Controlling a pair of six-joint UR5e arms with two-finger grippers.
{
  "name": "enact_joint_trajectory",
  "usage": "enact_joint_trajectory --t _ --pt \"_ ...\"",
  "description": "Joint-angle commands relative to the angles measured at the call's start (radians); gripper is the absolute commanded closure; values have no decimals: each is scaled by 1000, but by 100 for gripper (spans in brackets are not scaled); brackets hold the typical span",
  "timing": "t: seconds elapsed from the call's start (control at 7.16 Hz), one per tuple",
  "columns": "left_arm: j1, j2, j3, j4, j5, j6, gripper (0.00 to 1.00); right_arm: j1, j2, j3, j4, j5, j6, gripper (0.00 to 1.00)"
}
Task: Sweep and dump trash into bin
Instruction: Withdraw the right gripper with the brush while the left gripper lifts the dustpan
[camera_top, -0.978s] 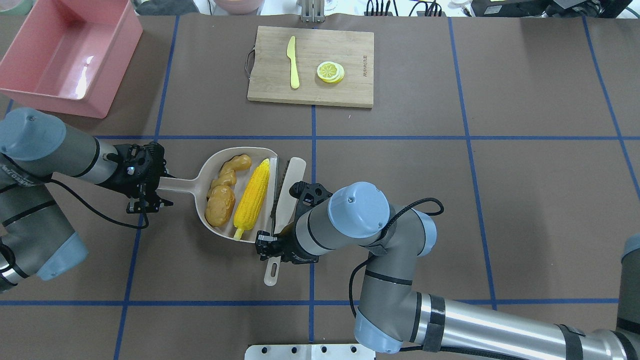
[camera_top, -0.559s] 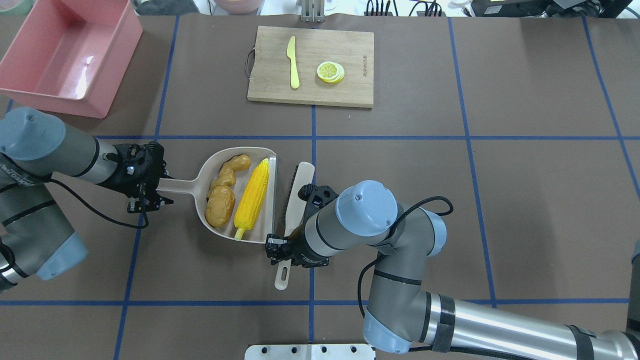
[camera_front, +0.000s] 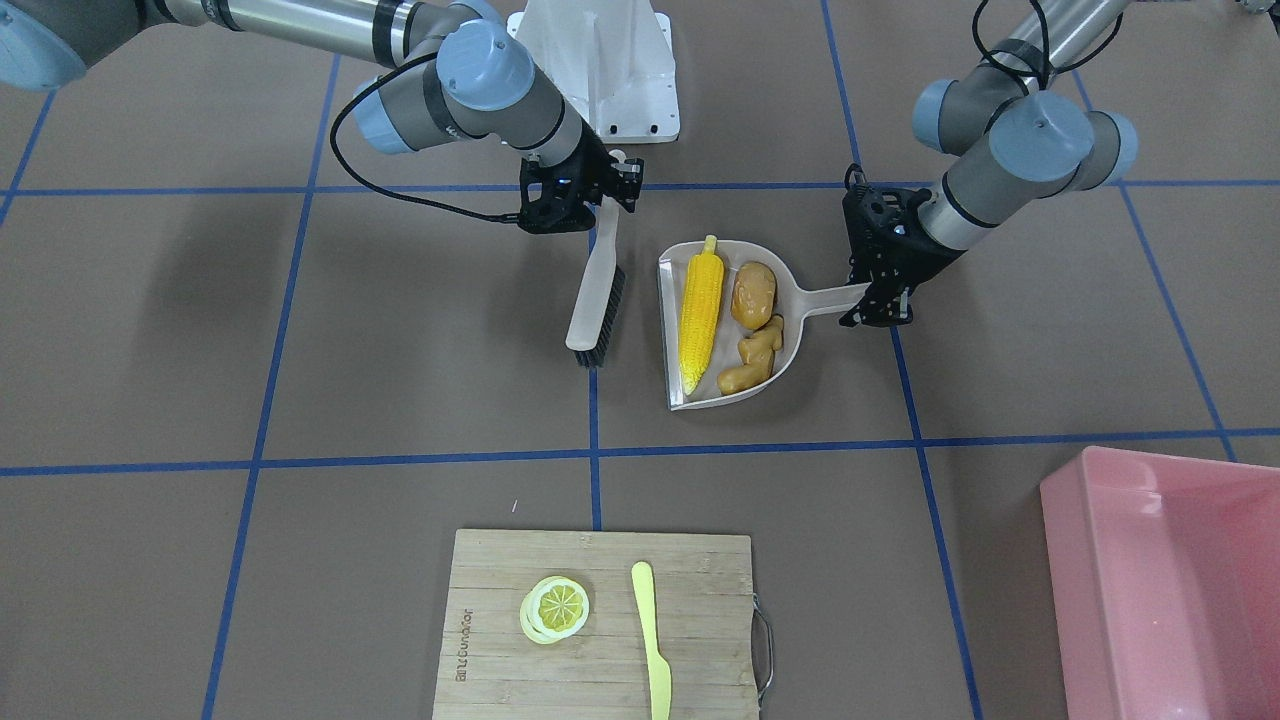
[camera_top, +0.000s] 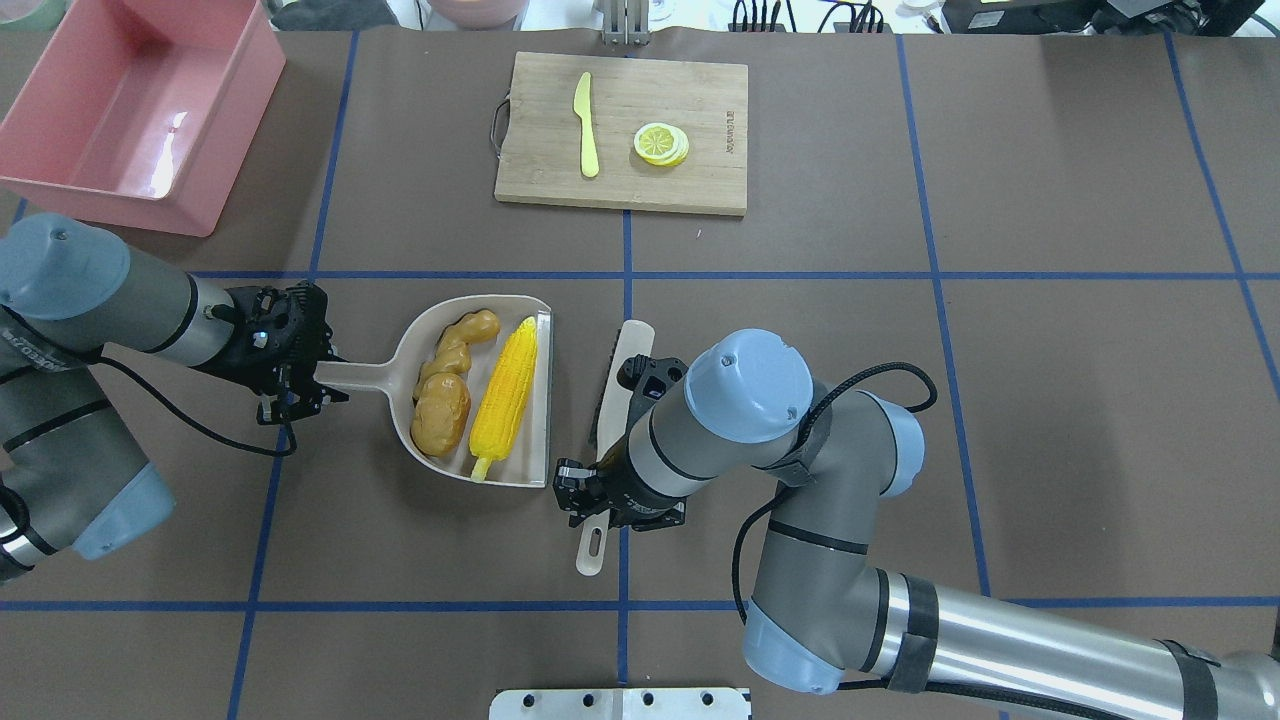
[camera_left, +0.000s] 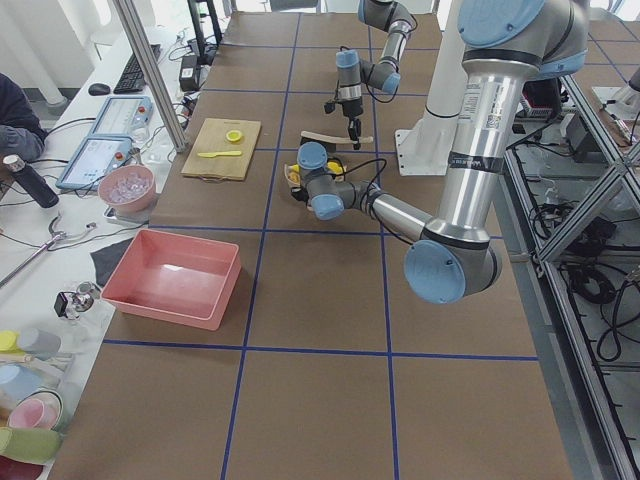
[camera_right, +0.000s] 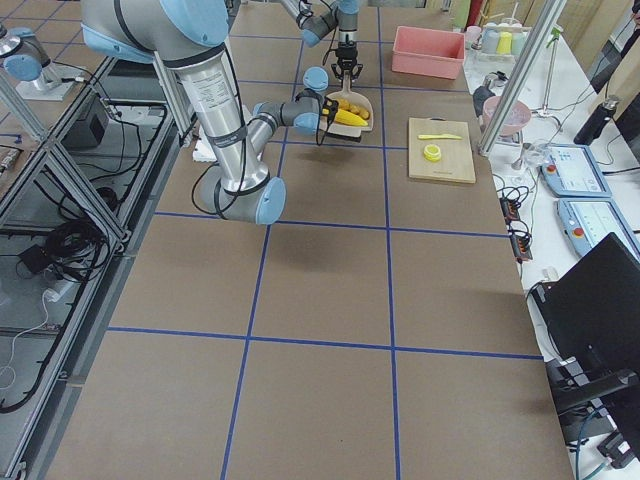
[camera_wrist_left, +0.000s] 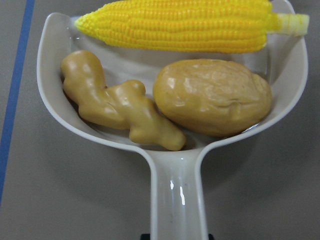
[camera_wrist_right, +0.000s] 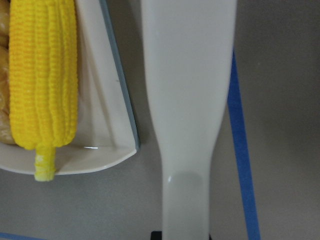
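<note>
Three trash toys (camera_top: 441, 412) inside dustpan (camera_top: 365, 373); brush (camera_top: 622, 368) apart.

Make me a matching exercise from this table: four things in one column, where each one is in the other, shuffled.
Things:
1. corn cob
2. lemon slice
3. brush
4. bin

Places or states:
A. lying on the cutting board
B. held by its handle in the right end effector
C. lying in the dustpan
D. standing by the table's edge with nothing in it

Pairs: 1-C, 2-A, 3-B, 4-D
</note>
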Motion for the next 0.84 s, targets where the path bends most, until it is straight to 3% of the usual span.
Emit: enact_joint_trajectory --t 0.0,0.42,0.7 --pt "0 0 -4 0 0 -1 69 2 -18 24 -70 4 -36 100" --pt "-2 0 -7 0 -3 -2 77 26 -74 171 -362 13 -201 100" --pt "-6 2 -24 0 -6 -7 79 25 -107 194 -413 12 -225 100"
